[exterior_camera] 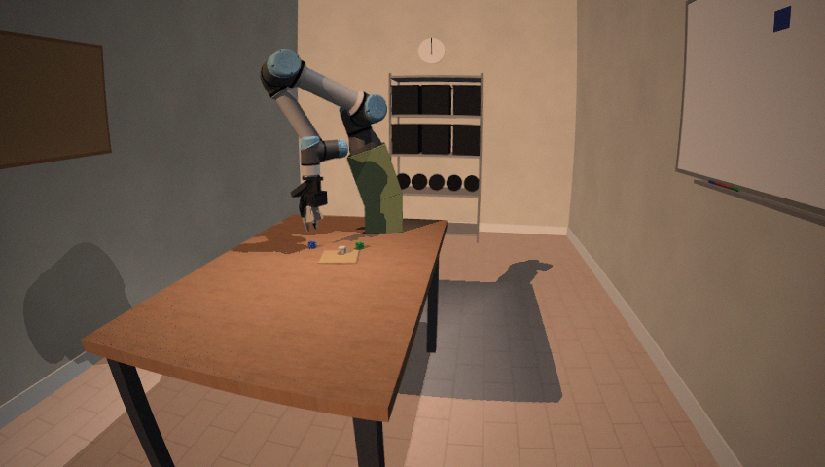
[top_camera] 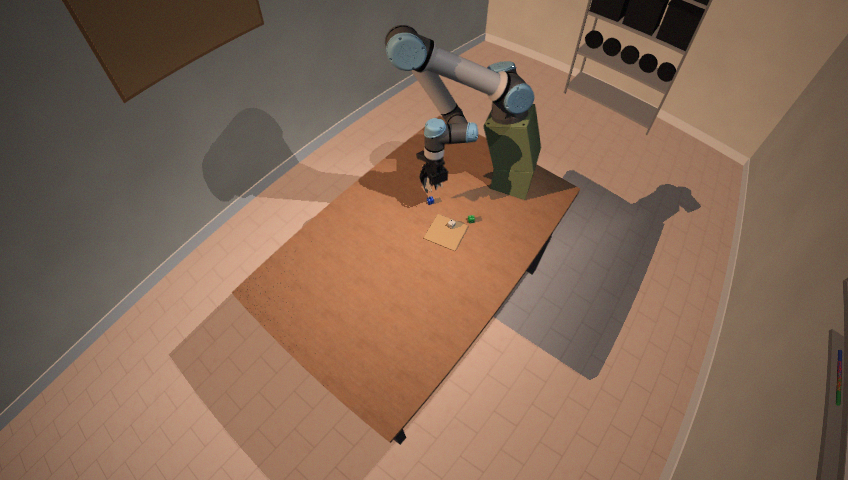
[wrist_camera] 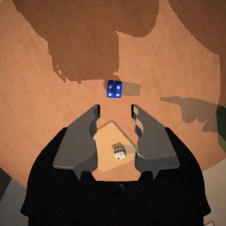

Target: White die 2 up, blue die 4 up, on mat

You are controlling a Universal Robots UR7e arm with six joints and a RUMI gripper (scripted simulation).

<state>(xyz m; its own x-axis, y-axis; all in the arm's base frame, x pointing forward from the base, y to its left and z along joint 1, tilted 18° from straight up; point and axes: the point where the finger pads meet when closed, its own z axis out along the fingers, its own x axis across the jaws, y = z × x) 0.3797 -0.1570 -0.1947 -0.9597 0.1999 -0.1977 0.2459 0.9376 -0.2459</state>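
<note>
Gripper (wrist_camera: 115,113), jaws partly closed on nothing, hangs above blue die (wrist_camera: 114,88) at its twelve o'clock, pre-narrowed to fit it.

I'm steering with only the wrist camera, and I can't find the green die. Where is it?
Observer: The green die sits on the table, just off the mat, beside the corner where the white die is.
Operator: How high up is my hand?
Observer: The hand hangs in the air above the table near the blue die. It is touching nothing and holding nothing.
Operator: Is there anything big I could bump into?
Observer: The arm's green stand rises at the far end of the table, past the green die.
</note>
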